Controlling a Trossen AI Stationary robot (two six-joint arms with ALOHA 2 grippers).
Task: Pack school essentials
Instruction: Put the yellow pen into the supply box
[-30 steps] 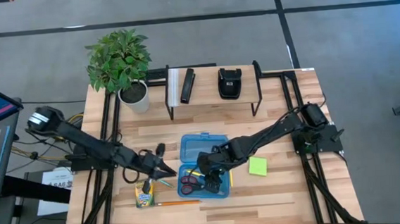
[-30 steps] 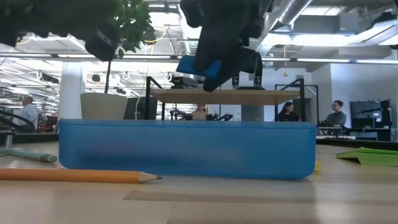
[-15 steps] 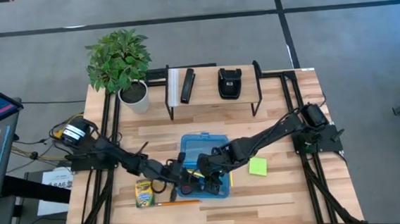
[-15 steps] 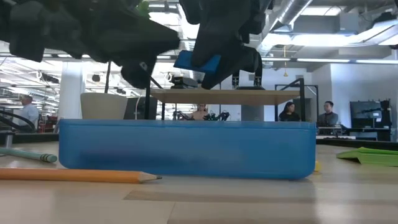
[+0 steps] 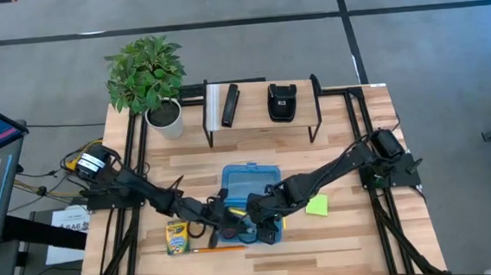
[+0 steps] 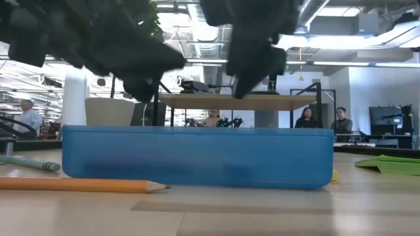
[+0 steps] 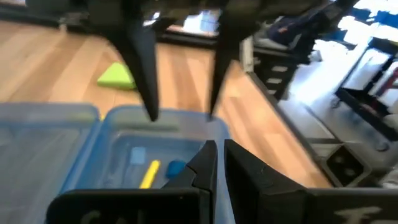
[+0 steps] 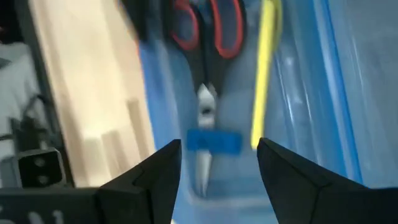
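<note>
blue eraser (image 8: 213,140) lies in the pencil case (image 5: 247,182); right gripper (image 8: 214,163) jaws open above; left gripper (image 7: 216,163) jaws closed; sticky-note pad (image 5: 317,205) likely next

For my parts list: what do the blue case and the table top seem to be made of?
The blue rectangular pencil case looks like translucent plastic with a smooth, slightly frosted finish: its contents show dimly through the walls. The pale table top looks like wood planks, given the visible grain and seams, probably with a matte seal.

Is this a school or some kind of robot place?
Probably a robot lab or workshop, not a school: exposed ceiling pipes, people at workstations behind, and two robot arms over a wooden table.
</note>
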